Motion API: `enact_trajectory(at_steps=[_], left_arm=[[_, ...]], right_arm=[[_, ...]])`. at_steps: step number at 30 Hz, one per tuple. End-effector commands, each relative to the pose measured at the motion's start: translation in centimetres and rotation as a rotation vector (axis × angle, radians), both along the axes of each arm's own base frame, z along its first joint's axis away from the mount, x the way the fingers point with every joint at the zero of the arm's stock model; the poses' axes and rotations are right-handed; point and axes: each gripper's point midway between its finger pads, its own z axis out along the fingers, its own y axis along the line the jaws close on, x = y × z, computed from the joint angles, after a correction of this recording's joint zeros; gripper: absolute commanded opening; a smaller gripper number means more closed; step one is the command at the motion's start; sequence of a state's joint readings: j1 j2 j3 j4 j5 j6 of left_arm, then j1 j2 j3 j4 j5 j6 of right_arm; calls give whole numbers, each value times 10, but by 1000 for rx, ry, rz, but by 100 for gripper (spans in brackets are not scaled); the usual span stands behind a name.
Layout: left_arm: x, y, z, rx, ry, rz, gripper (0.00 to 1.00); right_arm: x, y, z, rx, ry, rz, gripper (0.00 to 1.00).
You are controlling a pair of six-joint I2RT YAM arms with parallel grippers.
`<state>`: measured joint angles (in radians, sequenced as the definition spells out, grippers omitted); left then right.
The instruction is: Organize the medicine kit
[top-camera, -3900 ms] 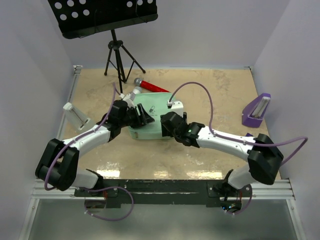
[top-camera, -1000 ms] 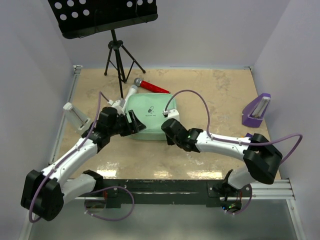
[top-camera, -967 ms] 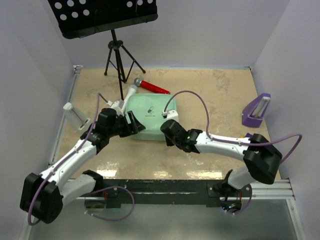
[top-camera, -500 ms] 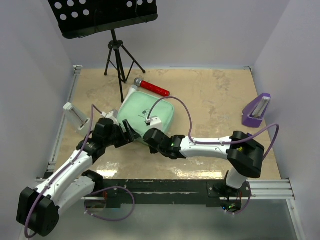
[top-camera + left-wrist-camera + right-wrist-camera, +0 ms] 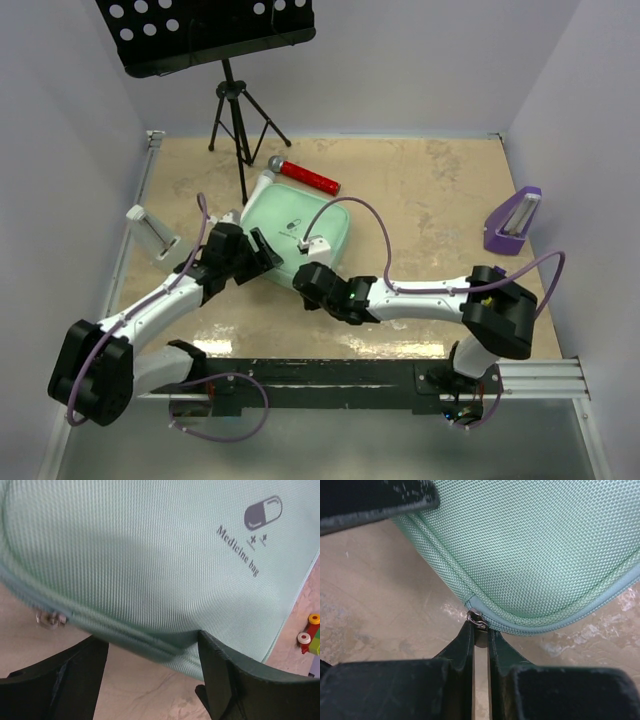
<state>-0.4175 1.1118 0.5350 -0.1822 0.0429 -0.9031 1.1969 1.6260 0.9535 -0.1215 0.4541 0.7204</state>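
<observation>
Early yet: the medicine kit [image 5: 296, 225] lay zipped shut near table centre, nothing sorted. My right gripper [image 5: 480, 630] was pinched tight on the zipper pull [image 5: 476, 618] at the kit's 6 o'clock corner. My left gripper [image 5: 152, 642] stood wide across its 8 o'clock edge, holding nothing. Unzipping and arranging were all left to do, I judged.

Cropped, hidden, blurred bits
Medicine bag [image 5: 150, 555] overruns both wrist frames; zipper pull [image 5: 476, 617] tab buried between right gripper [image 5: 480, 632] fingers; metal slider [image 5: 49, 619] blurred; coloured blocks [image 5: 311, 632] cut by right edge; music stand [image 5: 205, 30] top cropped.
</observation>
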Motion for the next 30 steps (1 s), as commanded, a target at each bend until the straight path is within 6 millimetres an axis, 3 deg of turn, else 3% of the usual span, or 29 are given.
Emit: enact_trajectory(at_steps=[1,11,18,22,30], left_arm=[[42,10,15,102,-98,56,74],[77,-1,7,215,-122,-62,67],[97,-13,-1,231,-107,-97,66],[116,-23,4,221,-120,-110,66],[159,-37,53,227,-226,-148,67]], right_arm=[[-37,-36,-24,-88,103,15,0],[-46,-78,-22,-90,138,-116,0],[-53,-93,-21,-53,171,-187,0],[-55,-88,-23,-20,173,-150,0],[-37,-48,-16,-73,108,-53,0]])
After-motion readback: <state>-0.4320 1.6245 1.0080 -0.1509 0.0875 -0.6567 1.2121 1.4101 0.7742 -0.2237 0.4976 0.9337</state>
